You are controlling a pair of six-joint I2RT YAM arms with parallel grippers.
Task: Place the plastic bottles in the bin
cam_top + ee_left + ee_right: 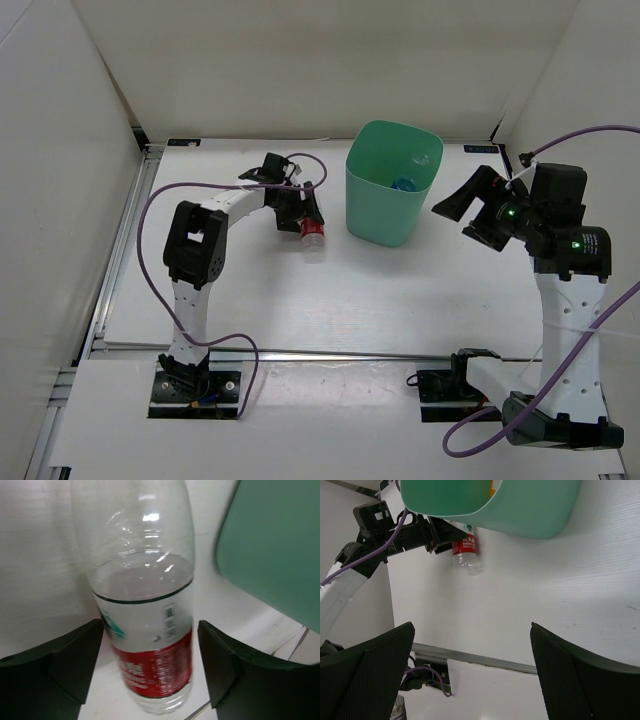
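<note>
Left gripper (306,216) straddling red-labelled bottle (150,645). Bottle lying on table (400,300) between fingers (65,665), label band lining up with pads, likely for firmer hold. Fingers standing apart, sliver of table showing beside one, not clamping yet. Bin (385,215) sitting just beyond fingertips, off to one side. Right gripper (471,630) hanging wide open, holding nothing, likely leaving room at bin.

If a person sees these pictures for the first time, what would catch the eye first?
The mint-green bin stands mid-back on the table. Just left of it the left gripper, open, straddles a red-labelled bottle. The right gripper hangs open and empty, right of the bin.
</note>
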